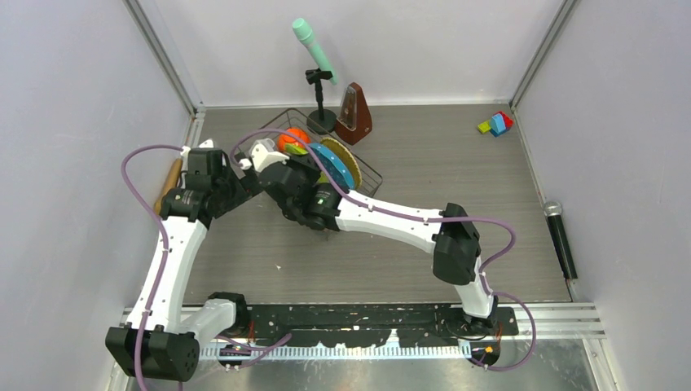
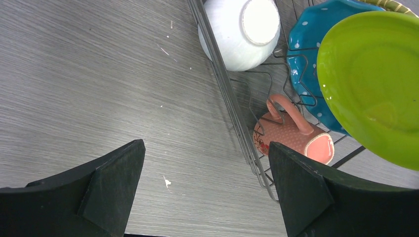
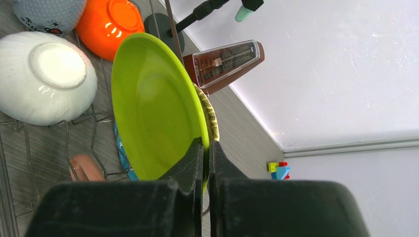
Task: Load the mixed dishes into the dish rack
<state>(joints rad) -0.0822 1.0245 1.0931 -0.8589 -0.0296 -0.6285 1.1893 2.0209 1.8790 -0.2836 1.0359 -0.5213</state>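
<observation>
My right gripper (image 3: 205, 148) is shut on the rim of the lime-green plate (image 3: 153, 108), holding it on edge over the dish rack (image 2: 232, 98). Behind it stand the yellow woven plate (image 3: 211, 116) and the blue dotted plate (image 2: 301, 54). In the rack are the upside-down white bowl (image 2: 242, 32), the orange bowl (image 3: 111, 22), the grey mug (image 3: 49, 15), and the pink mug (image 2: 291, 133) lying on its side. My left gripper (image 2: 207, 168) is open over bare table just beside the rack's near wire edge, holding nothing.
A brown metronome (image 1: 354, 114) and a black microphone stand (image 1: 319, 85) stand right behind the rack. Toy blocks (image 1: 495, 124) lie at the back right, a black microphone (image 1: 561, 240) along the right wall, and a wooden stick (image 1: 169, 183) along the left wall.
</observation>
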